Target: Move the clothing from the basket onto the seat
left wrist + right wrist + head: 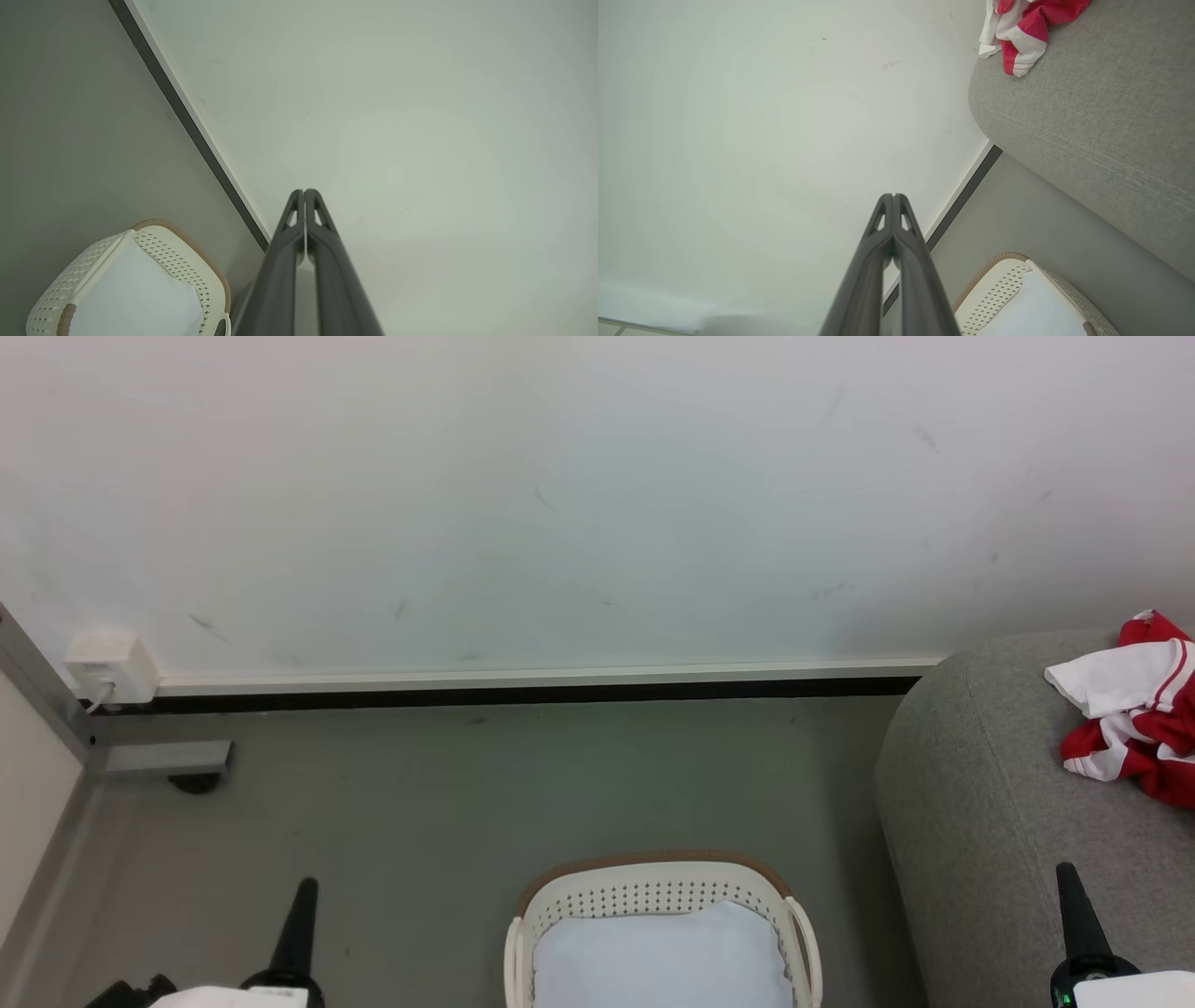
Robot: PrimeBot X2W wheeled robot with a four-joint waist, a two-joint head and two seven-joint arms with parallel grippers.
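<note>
From the head, grey floor [467,784] met a scuffed white wall [560,504]. The basket [653,863] stood between the left gripper [306,887] and the right gripper [1067,873]. At each wrist the fingers were pressed together, empty. Beyond the right gripper, to its right, crumpled red-and-white clothing [1027,28] lay on the grey seat [1087,116].

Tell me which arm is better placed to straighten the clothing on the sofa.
Right, probably: the right gripper sits by the sofa, below the clothing; the left gripper lies beyond the basket.
</note>
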